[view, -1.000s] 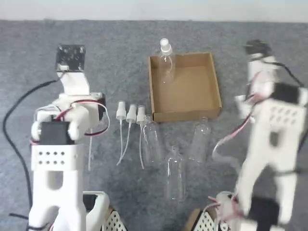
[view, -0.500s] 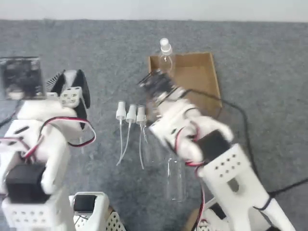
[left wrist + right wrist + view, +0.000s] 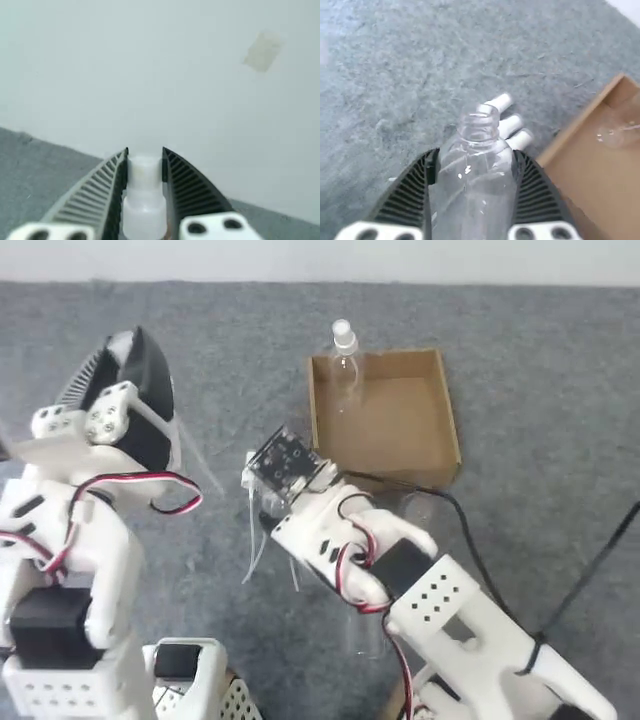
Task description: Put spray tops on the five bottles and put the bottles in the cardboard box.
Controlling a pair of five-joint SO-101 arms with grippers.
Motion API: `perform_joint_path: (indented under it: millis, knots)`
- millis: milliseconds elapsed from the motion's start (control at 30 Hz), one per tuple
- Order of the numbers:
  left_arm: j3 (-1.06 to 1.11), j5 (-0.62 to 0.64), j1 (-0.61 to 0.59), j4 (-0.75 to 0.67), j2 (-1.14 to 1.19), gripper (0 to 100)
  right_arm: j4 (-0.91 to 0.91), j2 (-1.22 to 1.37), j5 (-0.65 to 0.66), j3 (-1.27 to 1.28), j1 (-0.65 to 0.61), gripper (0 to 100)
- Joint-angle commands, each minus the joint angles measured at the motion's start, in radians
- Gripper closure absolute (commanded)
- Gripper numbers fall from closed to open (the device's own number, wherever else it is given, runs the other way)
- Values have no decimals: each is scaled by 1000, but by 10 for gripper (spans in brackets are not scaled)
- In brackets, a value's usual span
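1. High view.
   - Cardboard box (image 3: 449,410): on the grey carpet (image 3: 230,330).
   - Capped bottle (image 3: 346,375): at the box's far left corner, body inside, white top showing past the rim.
   - Left gripper (image 3: 128,352): well to the left of the box. It has risen from its low place of a second ago, and a thin dip tube (image 3: 195,455) trails under it.
   - Right arm (image 3: 345,540): has swung in from the box's right side and is now at the box's near left corner, over the lying bottles.
   - Uncapped bottle (image 3: 417,508): just in front of the box's near wall.

2. Left wrist view.
   - Left gripper (image 3: 145,152): jaws drawn close, pinching a white spray top (image 3: 145,205), which is held upright.

3. Right wrist view.
   - Right gripper (image 3: 474,156): jaws nearly closed, clasped round the body of a clear open bottle (image 3: 472,172) with a bare neck.
   - Loose spray tops (image 3: 506,122): three, on the carpet just beyond the bottle, near the box's outer corner (image 3: 592,142).

4. Status, as a judgement.
   - One bottle looks finished.
   - With a top and a bottle now both in hand, fitting the second pair seems to be the next step.
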Motion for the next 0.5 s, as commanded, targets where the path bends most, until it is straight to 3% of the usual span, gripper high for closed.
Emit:
perform_joint_path:
  millis: [0,167,467]
  knots:
    - [73,15,35,-120,-6,989,-22,-39,-12,-11,-50,992]
    - [186,12,43,-218,-6,989,-24,-39,-14,-3,-77,992]
    - [272,9,43,-219,-8,989,-24,-39,-14,-3,-77,992]
